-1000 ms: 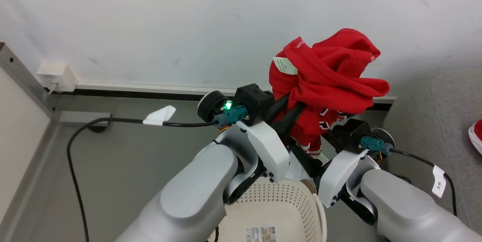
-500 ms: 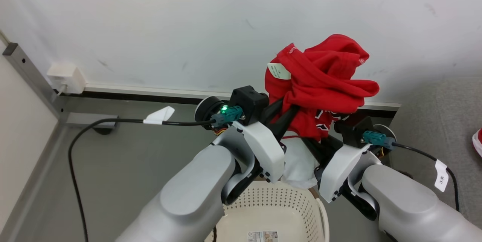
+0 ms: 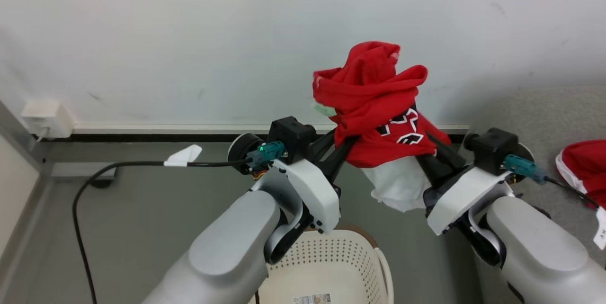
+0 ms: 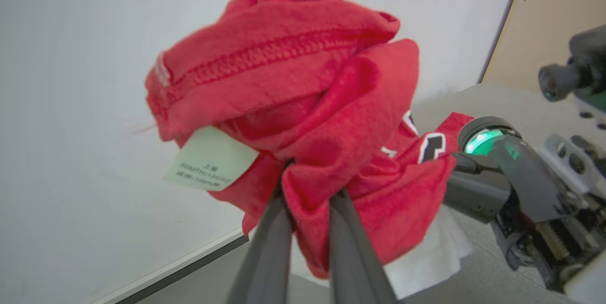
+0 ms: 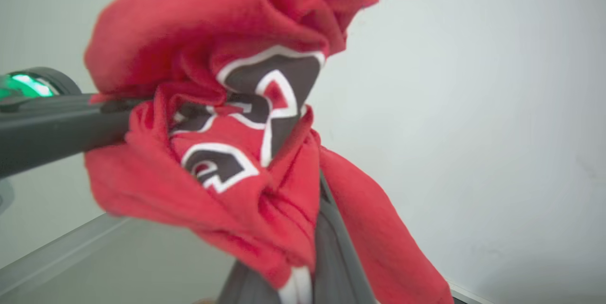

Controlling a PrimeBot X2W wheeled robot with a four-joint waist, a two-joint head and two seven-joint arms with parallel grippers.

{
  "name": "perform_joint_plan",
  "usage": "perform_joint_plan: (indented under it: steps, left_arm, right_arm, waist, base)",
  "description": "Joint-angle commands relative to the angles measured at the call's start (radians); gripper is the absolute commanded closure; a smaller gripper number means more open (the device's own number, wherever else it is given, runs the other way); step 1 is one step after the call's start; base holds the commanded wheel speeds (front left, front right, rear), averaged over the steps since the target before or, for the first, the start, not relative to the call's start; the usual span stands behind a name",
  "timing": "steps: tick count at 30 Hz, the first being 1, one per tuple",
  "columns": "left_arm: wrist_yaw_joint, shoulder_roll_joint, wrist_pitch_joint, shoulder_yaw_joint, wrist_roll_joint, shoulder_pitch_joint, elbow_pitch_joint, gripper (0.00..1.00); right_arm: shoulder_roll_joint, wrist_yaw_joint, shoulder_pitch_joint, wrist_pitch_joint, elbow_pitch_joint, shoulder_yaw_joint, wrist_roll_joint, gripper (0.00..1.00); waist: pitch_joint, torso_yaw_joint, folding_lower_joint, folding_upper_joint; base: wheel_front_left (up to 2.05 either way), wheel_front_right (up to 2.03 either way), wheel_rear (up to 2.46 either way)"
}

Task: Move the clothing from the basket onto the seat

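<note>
Left claw (image 4: 310,185) and right claw (image 5: 289,252) each pinch folds of the soft red sports clothing with dark white-edged numerals (image 3: 374,100), a crumpled bundle in the air above the cream perforated plastic basket (image 3: 331,256). Carry it right of the basket to the grey fabric sofa seat (image 3: 544,119). Move both arms together so the cloth doesn't stretch.

Forearms (image 3: 227,256) smooth lt-grey, rounded; white wrist shells (image 3: 310,190) w/ dark screw dots. Black cam blocks (image 3: 289,133) mid-frame, teal plugs (image 3: 267,151) — black cables (image 3: 142,164) w/ white tags (image 3: 182,156). Left gripper (image 4: 310,185): long dk-grey fingers (image 4: 265,252).
</note>
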Motion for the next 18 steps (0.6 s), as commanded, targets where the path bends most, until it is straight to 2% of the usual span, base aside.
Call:
perform_joint_plan:
  steps: [1, 2, 3, 4, 18]
  left_arm:
    - [0.006, 0.017, -0.007, 0.002, 0.000, 0.017, 0.001, 1.00]
    - [0.006, 0.020, -0.007, 0.001, -0.003, 0.022, -0.002, 0.85]
    - [0.003, 0.022, 0.000, -0.001, -0.010, 0.030, -0.003, 0.53]
    - [0.002, 0.024, 0.000, -0.002, -0.012, 0.034, -0.008, 0.02]
    - [0.012, 0.048, 0.021, -0.043, -0.010, 0.097, -0.068, 0.00]
  right_arm:
    - [-0.012, -0.002, 0.021, 0.000, -0.013, -0.034, -0.023, 1.00]
    - [-0.014, -0.002, 0.032, 0.000, -0.024, -0.057, -0.035, 1.00]
    - [-0.017, -0.002, 0.043, 0.000, -0.037, -0.081, -0.049, 1.00]
    - [-0.019, -0.002, 0.053, 0.000, -0.047, -0.104, -0.063, 1.00]
    - [-0.063, -0.002, 0.152, 0.000, -0.143, -0.366, -0.159, 1.00]
  waist:
    - [-0.002, -0.017, 0.0000, 0.0000]
    - [-0.003, -0.025, 0.0000, 0.0000]
    - [-0.005, -0.033, 0.0000, 0.0000]
    - [-0.006, -0.041, 0.0000, 0.0000]
    - [0.008, -0.179, 0.0000, 0.0000]
  base:
    - [0.00, 0.00, 0.00]
    - [0.00, 0.00, 0.00]
    - [0.00, 0.00, 0.00]
    - [0.00, 0.00, 0.00]
    - [0.00, 0.00, 0.00]
